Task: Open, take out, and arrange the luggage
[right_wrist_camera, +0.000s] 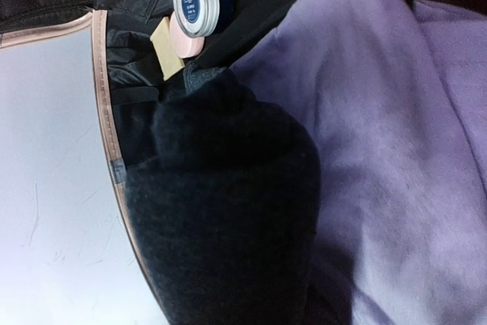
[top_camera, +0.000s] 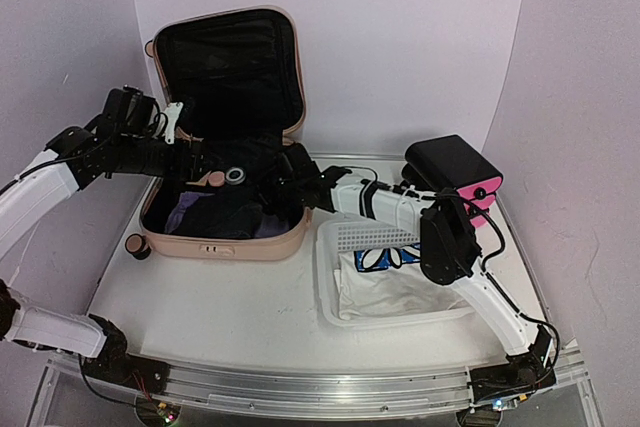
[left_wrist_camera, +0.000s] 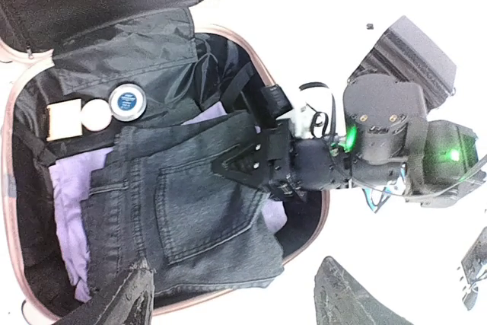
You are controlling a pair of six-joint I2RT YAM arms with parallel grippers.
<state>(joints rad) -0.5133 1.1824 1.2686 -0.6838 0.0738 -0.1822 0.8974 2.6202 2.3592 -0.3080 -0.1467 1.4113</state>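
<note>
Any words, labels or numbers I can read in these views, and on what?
Nothing legible.
Round tin: white print on its blue lid label, too small to read.
White cloth in basket: blue marking, too blurred to tell whether it is lettering.

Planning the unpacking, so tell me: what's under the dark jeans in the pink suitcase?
A lilac garment shows beneath the jeans, spreading past their edges. Anything lower in the suitcase is covered.
</note>
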